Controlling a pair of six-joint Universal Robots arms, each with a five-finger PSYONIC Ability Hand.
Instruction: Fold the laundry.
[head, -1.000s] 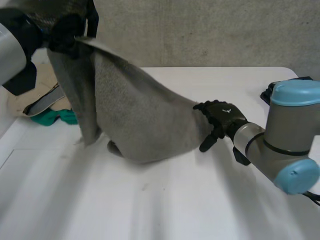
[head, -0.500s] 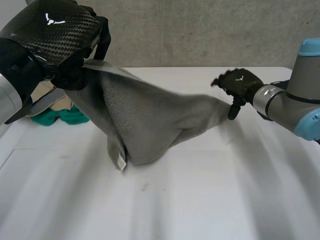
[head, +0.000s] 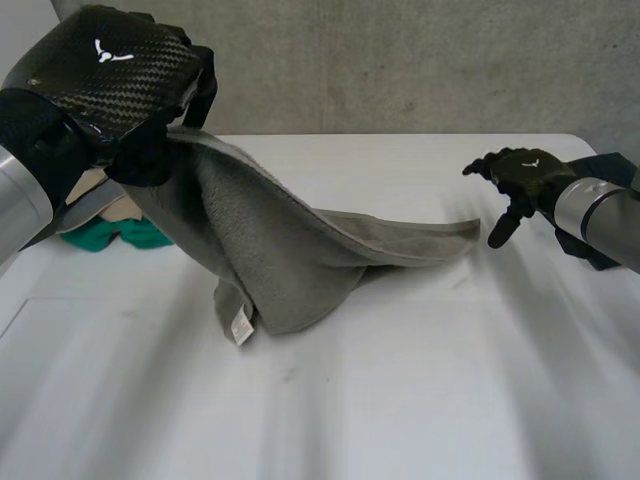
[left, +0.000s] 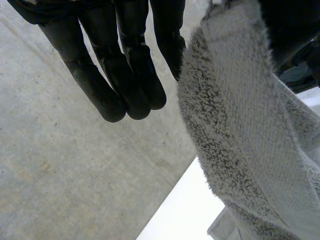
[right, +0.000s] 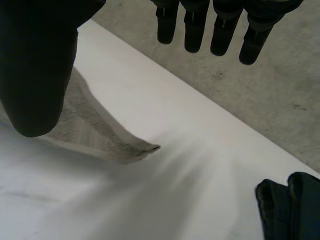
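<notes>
The grey towel (head: 290, 250) is raised at one corner; the remainder is draped, creased, onto the bench (head: 400, 400).

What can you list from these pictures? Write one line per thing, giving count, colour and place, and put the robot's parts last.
towel: one, grey, one end lifted, the other lying on the table
label: one, white, on the towel's lowest corner
clothes pile: one, green and beige, on the table beyond the left hand
dark thing: one, black, at the table's edge by the right arm; I cannot tell what it is
table: one, white, under everything
wall: one, grey concrete, behind the table
left hand: one, black, raised, pinching the towel
right hand: one, black, open, apart from the towel
</notes>
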